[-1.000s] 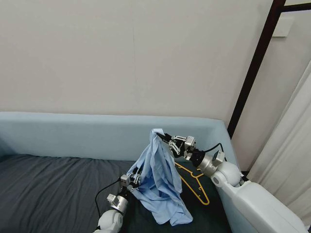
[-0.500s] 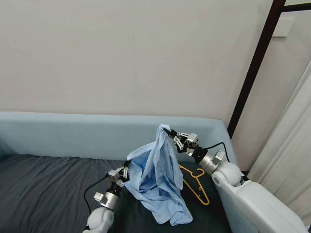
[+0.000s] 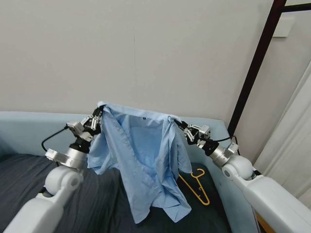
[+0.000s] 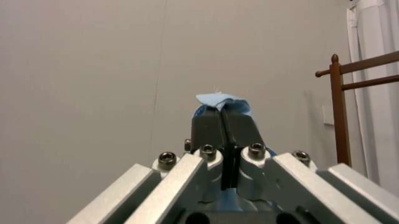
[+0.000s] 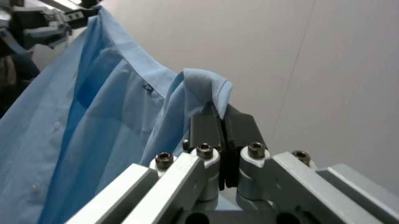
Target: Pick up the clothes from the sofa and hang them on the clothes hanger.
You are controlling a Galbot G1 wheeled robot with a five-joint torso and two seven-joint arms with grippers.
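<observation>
Two grippers hold one light blue button-up shirt (image 3: 141,160) spread in the air. The left gripper (image 3: 99,116) is clamped on one end of the collar edge, its fingers pressed together, with a fold of blue cloth poking out past the tips in the left wrist view. The right gripper (image 3: 178,124) pinches the other end, its fingers closed flat on fabric that loops over their tips. Between the two grippers the collar line runs nearly level and taut. The body of the shirt hangs down from it, the hem lowest below the right gripper. Below the right gripper a yellow wire clothes hanger (image 3: 198,188) lies on the dark grey seat cushion (image 3: 29,179) of the pale blue sofa (image 3: 34,131), just beside the hanging cloth. A dark wooden rack post (image 3: 252,68) stands beyond the right gripper, well apart from the shirt.
</observation>
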